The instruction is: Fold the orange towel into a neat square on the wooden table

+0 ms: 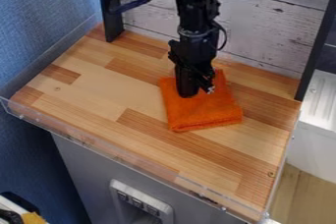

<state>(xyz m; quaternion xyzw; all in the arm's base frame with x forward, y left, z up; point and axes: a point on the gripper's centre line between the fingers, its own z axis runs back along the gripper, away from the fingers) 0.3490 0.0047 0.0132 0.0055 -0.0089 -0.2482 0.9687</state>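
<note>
- One folded orange cloth (205, 115) lies on the wooden counter (98, 88), near the plank wall (269, 31).
- Black gripper (198, 91) down at the cloth (clenched or released, I cannot tell).

Single camera view: fixed, in front of and above butcher-block countertop (98, 95), looking down at slant across it toward whitewashed plank backboard (269, 26) behind. Middle range: near enough for wood grain, far enough for whole countertop outline, plus grey cabinet front (78, 164) below and blue wall (46, 21) beside it. Countertop's front edge drops toward picture right.
</note>
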